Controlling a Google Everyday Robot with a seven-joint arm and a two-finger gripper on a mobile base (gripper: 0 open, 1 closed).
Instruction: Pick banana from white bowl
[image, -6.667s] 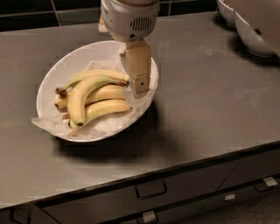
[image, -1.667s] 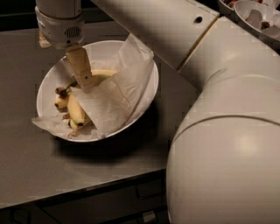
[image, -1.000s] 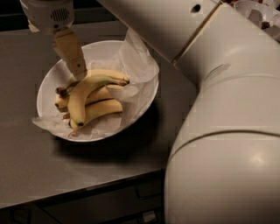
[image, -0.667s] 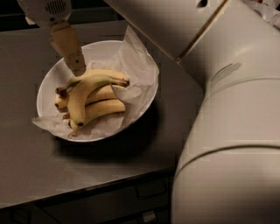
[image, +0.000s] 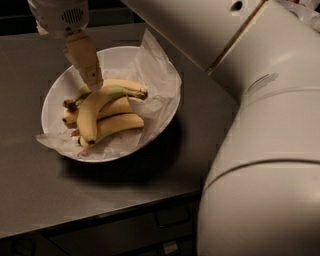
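Note:
The white bowl (image: 54, 95), wide, shallow and lined with crinkled white paper, sits on the dark counter. Four bananas lie in it. The banana (image: 90, 114) is the long curved one on top, with its green-tinged brown stem toward the right and its dark tip toward the bowl's front left. My gripper (image: 94, 84) reaches down from the upper left. Its tan tip is at the banana's upper bend, touching it or just above it. The banana rests on the others.
The straighter yellow bananas (image: 120, 123) lie under the curved one. A paper flap (image: 156, 75) stands up at the bowl's right side. My large white arm (image: 260, 150) fills the right of the view. Drawer fronts (image: 170, 220) run below the counter's front edge.
The paper flap that covered the bananas has fallen back to the right, baring them. My gripper has moved left to the curved banana's upper bend. The bananas have not moved.

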